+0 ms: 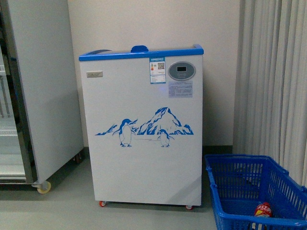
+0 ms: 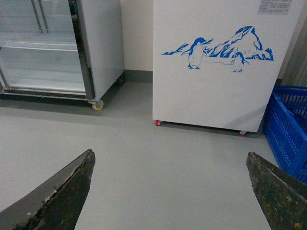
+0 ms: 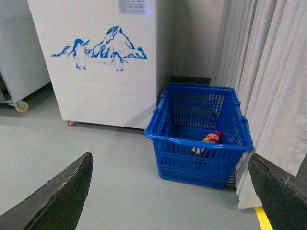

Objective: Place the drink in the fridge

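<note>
Zero steps of this job showed as done, folks, by my reading. The drink (image 1: 263,209) rested in the lower right corner of the front view, down inside the blue basket (image 1: 240,159), red cap and label just peeking over the near rim. The fridge (image 1: 141,129) stood square in the middle of that frame, its blue top rim across the upper centre. From what little of the lid showed, it looked closed, though I could not tell for certain. So everything was left, I judged: reach the bottle, grasp it, lift it clear of the basket, get the lid open, lower it in.

Over to the right gripper (image 3: 169,155): its jaws stood wide apart with nothing between them, only grey floor (image 3: 110,158) seen past them. The drink (image 3: 212,138) sat ahead of it and well apart, inside the basket (image 3: 196,143), close behind the near wall. The basket itself was just beside the fridge (image 3: 96,62), with the pale curtain (image 3: 268,72) on its other side. No contact, not even near.

The left gripper (image 2: 169,153) was spread open and empty as well, looking at the fridge (image 2: 220,72) front and the upright refrigerator (image 2: 98,43). Only a corner of the basket (image 2: 288,129) showed there, and the drink did not show at all. In the front view that upright refrigerator (image 1: 43,96) filled the left edge, and neither arm appeared.
</note>
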Controlling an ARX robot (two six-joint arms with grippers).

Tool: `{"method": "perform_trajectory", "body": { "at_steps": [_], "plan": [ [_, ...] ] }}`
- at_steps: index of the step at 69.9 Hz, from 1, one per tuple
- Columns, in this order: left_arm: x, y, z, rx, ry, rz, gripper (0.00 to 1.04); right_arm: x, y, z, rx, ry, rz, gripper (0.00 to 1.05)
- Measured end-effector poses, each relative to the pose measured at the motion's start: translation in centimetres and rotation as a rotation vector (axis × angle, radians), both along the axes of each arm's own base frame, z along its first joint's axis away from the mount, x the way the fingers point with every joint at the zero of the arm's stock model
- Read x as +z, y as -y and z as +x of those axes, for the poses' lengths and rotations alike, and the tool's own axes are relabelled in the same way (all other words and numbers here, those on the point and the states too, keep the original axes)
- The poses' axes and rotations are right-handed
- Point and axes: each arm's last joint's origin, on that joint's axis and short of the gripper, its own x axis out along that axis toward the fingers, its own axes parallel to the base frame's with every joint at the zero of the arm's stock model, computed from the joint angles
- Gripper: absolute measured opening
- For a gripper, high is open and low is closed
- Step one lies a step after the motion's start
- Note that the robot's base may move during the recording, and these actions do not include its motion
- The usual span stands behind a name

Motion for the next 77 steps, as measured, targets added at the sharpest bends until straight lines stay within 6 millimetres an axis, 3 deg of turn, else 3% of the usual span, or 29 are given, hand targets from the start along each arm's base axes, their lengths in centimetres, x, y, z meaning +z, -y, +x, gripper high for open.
{"method": "perform_trajectory", "body": {
  "at_steps": [77],
  "plan": [
    [0.00,0.00,0.00,0.000,0.000,0.000,0.97,0.00,0.00,0.00,0.000,0.000,0.000,0.97]
  ]
}}
